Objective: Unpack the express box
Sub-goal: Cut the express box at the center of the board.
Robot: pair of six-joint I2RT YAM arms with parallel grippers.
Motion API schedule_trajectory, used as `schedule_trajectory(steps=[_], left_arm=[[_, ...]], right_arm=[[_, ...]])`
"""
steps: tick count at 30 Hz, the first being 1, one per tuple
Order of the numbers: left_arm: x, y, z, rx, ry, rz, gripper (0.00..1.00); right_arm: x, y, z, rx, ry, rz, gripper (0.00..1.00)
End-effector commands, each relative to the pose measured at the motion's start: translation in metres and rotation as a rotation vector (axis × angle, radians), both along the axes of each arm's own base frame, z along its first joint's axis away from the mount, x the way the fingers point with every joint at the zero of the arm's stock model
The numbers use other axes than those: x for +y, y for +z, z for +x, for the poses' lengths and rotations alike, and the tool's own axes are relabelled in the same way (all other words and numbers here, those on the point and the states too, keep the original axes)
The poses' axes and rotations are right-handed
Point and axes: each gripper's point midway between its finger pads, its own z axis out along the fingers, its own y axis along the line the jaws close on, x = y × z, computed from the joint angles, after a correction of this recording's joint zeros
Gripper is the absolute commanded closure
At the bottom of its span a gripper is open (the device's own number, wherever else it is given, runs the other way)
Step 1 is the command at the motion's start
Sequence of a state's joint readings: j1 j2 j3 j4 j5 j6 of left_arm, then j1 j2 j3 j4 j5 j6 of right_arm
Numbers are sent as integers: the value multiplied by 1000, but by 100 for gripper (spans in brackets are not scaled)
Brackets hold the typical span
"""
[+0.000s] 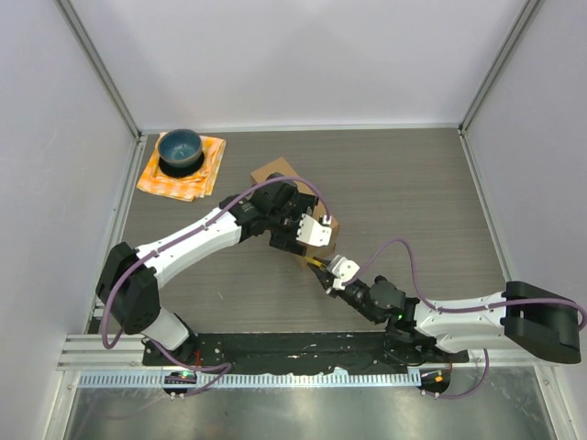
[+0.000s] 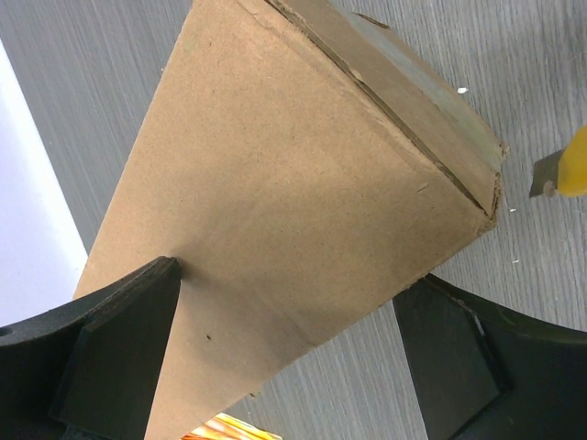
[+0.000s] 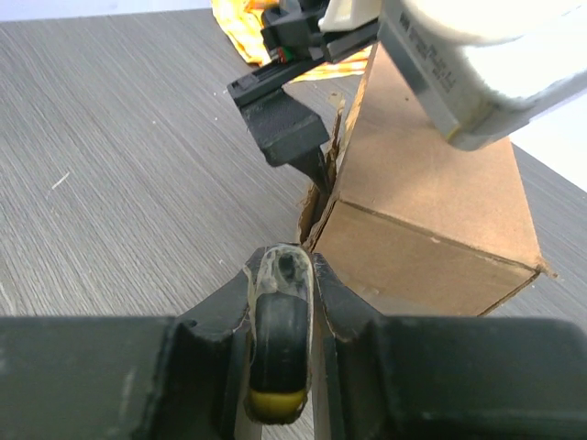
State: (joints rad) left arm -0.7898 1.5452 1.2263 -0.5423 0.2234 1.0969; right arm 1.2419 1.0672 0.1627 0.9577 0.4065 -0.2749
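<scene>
The express box (image 1: 270, 172), a brown cardboard carton, lies mid-table under my left wrist. My left gripper (image 1: 307, 240) stands open at full width and is at the box (image 2: 303, 183), one black finger (image 2: 119, 348) over its top face and the other at its right edge. The right gripper (image 1: 330, 273) is shut on a yellow-and-black utility knife (image 3: 280, 339). The knife's tip (image 2: 550, 179) is just off the box's near corner, beside a torn seam (image 3: 321, 197). A left-gripper finger (image 3: 284, 128) rests beside that seam.
At the back left a blue bowl (image 1: 180, 148) sits on an orange cloth (image 1: 209, 165). White walls with metal posts close off the left, back and right. The arms' bases sit on a black rail (image 1: 303, 346) at the near edge.
</scene>
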Motion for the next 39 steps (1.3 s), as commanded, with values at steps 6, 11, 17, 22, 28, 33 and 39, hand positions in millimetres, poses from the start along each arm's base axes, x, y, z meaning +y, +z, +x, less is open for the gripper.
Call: schedule_trajectory(steps=[6,11,17,22,28,33,39], left_arm=[[20,-29,-48,232,9,103,1],[22,-30,-54,253,9,120,2],[22,-31,-58,267,3,117,2],[22,-30,-60,272,2,120,2],[24,-33,-63,285,6,129,3],[23,-33,-66,294,-2,132,3],[22,-33,-68,303,-9,136,3]], right_arm=[[2,23,3,-56,-14,110,99],[0,16,8,-75,-46,103,99],[-6,9,12,-81,-81,71,99],[-6,13,12,-95,-80,87,99],[-4,27,8,-109,-51,101,99],[-4,21,10,-112,-59,67,99],[-6,6,14,-108,-85,15,99]])
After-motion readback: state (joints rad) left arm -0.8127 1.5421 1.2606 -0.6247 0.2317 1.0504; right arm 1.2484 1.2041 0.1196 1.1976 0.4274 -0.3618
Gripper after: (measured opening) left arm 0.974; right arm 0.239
